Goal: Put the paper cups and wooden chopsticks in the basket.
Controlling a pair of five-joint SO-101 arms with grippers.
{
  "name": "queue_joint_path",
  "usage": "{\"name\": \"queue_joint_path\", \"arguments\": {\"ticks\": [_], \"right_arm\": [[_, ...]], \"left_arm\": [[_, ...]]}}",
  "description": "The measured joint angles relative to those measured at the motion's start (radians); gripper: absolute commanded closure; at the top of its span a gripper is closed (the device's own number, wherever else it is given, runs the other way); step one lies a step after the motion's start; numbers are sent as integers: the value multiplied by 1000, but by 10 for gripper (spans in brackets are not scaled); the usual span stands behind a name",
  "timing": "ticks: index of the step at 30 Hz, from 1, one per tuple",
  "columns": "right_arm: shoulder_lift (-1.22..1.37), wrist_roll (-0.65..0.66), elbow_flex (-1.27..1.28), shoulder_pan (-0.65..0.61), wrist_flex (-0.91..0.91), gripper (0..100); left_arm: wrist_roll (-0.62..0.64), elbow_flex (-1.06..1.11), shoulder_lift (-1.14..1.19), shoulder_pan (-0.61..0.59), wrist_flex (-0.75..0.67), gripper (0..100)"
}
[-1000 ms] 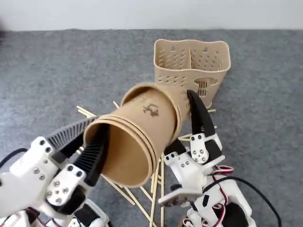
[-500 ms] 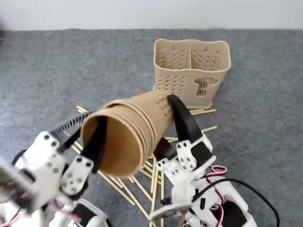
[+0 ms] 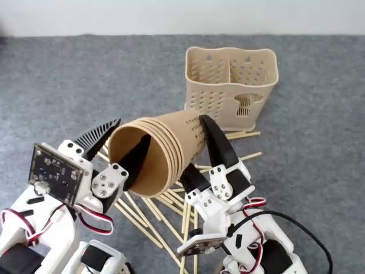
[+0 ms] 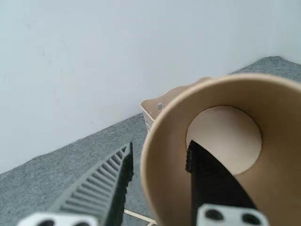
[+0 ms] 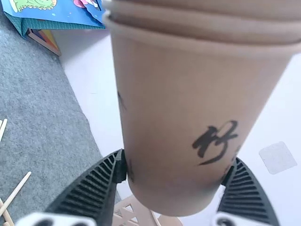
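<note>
A stack of several brown paper cups (image 3: 165, 151) hangs on its side above the carpet, mouth toward the arms. My left gripper (image 3: 132, 132) is part open around the rim, with one finger inside the cup (image 4: 211, 183) and the ribbed one outside. My right gripper (image 3: 194, 145) is shut on the stack's narrow end (image 5: 183, 117), a finger on each side. Wooden chopsticks (image 3: 171, 205) lie scattered on the carpet under the cups, a few (image 3: 242, 135) near the basket's foot. The beige perforated basket (image 3: 231, 85) stands upright just beyond the cups, its rim peeking over the cup (image 4: 160, 106).
Grey carpet (image 3: 68, 85) covers the table, with free room left and right of the basket. A white wall runs behind. A colourful book or box (image 5: 47, 14) lies far off in the right wrist view. A few chopsticks lie on the carpet there.
The cup stack has dropped lower and tipped closer to level. My right gripper shifted left, still closed around its narrow end. The left arm's wrist turned, its fingers now open around the rim.
</note>
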Motion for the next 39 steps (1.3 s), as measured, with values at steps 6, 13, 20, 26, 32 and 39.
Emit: {"name": "queue_joint_path", "arguments": {"ticks": [6,13,20,26,32,39], "right_arm": [[0,-5,2,0,0,772],[-3,-178,-2,25,2,772],[-6,-491,-3,247,0,772],[-11,-632,-3,373,74,774],[-5,-646,-3,414,267,775],[-14,-736,-101,526,459,775]], "left_arm": [[-6,41,0,8,0,988],[-23,48,3,5,-14,988],[-26,37,15,-2,-8,988],[2,37,15,-2,-8,988],[3,37,15,-2,20,988],[2,137,17,-2,31,988]]}}
